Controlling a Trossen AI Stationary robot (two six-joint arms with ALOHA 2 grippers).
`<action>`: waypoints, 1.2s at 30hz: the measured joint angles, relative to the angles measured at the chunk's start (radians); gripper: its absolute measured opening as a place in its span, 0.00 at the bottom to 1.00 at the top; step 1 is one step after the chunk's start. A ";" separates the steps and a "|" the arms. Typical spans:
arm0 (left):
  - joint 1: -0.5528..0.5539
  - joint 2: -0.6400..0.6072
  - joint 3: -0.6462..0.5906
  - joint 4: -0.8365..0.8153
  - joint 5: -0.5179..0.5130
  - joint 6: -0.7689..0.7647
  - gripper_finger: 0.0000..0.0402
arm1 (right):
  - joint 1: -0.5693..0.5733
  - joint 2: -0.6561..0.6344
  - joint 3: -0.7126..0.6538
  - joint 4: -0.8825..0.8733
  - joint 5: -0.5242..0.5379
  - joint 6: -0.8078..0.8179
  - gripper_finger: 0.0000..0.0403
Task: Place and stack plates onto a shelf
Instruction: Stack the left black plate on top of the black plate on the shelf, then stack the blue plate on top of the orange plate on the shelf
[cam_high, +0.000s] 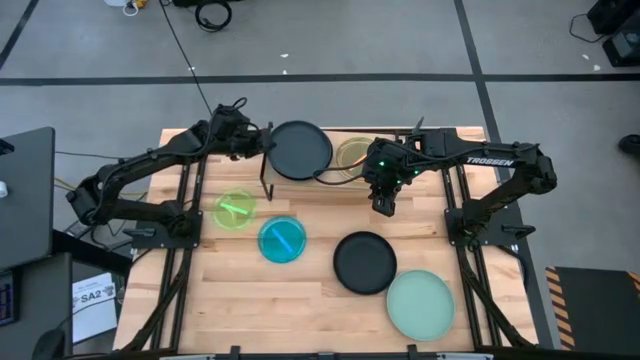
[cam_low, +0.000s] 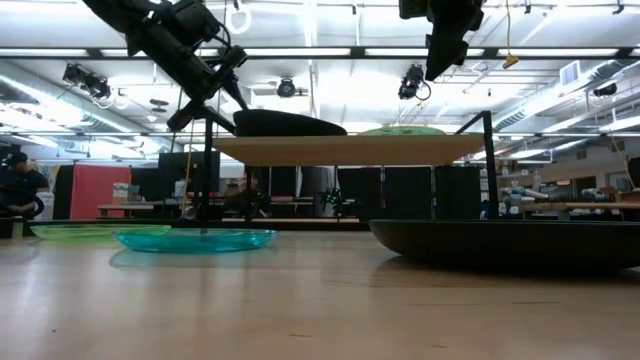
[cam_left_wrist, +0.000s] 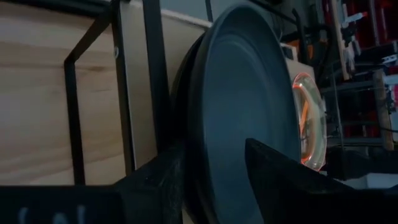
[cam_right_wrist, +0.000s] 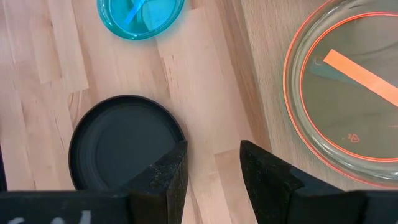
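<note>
A black plate (cam_high: 300, 150) lies over a second black plate (cam_left_wrist: 181, 87) on the left part of the light-wood shelf (cam_high: 430, 140). My left gripper (cam_high: 262, 140) is part open around the upper plate's left rim. An orange plate (cam_high: 352, 153) rests flat on the shelf beside them. My right gripper (cam_high: 385, 203) hovers open and empty in front of the shelf, above bare tabletop. A third black plate (cam_high: 365, 262), a mint plate (cam_high: 420, 305), a blue plate (cam_high: 282, 240) and a lime green plate (cam_high: 235, 210) lie flat on the table. My left gripper holds its fingers apart about the upper black plate's rim (cam_left_wrist: 214, 186) on its left side, with one finger (cam_left_wrist: 273, 180) over the upper face and the other (cam_left_wrist: 158, 183) beneath. The fingers come from the table's left, slanting down. The plate sits nearly level on the lower black plate.
The shelf's thin black legs (cam_high: 266, 185) stand on the table near the green plate. The wooden tabletop (cam_high: 300, 300) shows bare at its near left. The shelf's right end is free plank. In the low view, a person (cam_low: 15, 190) sits far off in the room.
</note>
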 joint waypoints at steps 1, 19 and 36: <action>0.000 -0.001 0.000 0.011 -0.002 0.000 0.43 | 0.000 0.000 0.000 0.000 0.000 0.000 0.38; 0.050 -0.008 -0.001 0.043 -0.049 0.021 0.43 | 0.000 0.000 0.000 0.000 0.000 0.002 0.38; 0.050 -0.065 -0.001 0.024 -0.045 0.233 0.43 | 0.000 0.000 0.000 -0.001 0.000 0.002 0.38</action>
